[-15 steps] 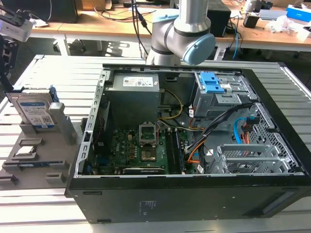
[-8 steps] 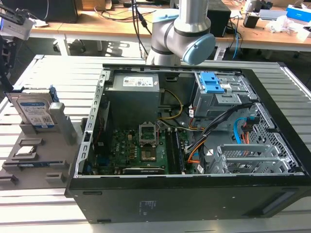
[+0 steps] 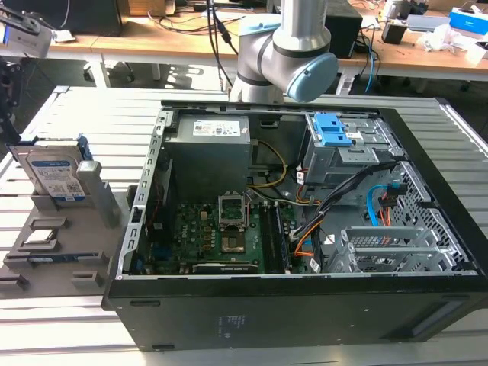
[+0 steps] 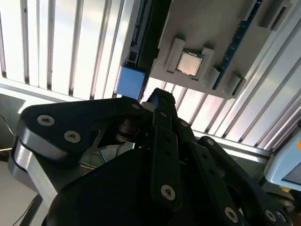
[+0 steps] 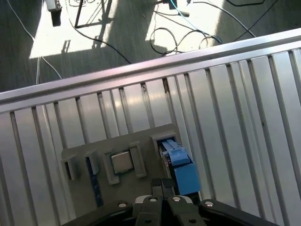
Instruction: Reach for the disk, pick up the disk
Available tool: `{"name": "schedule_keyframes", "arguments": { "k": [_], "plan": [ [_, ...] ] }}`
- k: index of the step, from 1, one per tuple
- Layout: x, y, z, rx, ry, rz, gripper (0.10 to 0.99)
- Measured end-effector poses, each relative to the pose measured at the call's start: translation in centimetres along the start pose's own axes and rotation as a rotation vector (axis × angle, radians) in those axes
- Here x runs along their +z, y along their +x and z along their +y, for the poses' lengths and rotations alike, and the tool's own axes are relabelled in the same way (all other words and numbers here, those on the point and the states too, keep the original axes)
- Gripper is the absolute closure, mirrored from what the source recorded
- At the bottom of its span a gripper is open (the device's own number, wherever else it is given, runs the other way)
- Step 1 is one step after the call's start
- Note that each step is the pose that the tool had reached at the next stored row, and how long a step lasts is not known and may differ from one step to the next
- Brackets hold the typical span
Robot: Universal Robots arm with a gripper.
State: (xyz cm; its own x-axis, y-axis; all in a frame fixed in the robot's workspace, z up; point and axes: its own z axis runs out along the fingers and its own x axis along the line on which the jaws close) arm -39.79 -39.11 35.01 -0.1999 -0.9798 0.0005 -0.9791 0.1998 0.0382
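**Slatted table (image 3: 61, 324), disk racked**

At the exterior view's left the disk (image 3: 57, 171) stands on edge in a grey holder (image 3: 76, 263) beside the open computer case (image 3: 305, 305). The claw (image 5: 162, 184), closed and empty, hangs near its blue frame.

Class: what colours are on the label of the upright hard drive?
White and blue. The label on the hard drive shows best in the exterior view.

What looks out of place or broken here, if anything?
Nothing looks broken or spilled. The computer case lies on its side, cover off; the disk stands on edge in a grey holder outside it, at the exterior view's left.
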Motion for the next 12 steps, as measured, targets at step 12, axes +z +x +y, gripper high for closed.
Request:
{"name": "schedule_keyframes", "arguments": {
  "k": [12],
  "plan": [
    [0.00,0.00,0.00,-0.157,0.000,0.0060,0.980]
  ]
}}
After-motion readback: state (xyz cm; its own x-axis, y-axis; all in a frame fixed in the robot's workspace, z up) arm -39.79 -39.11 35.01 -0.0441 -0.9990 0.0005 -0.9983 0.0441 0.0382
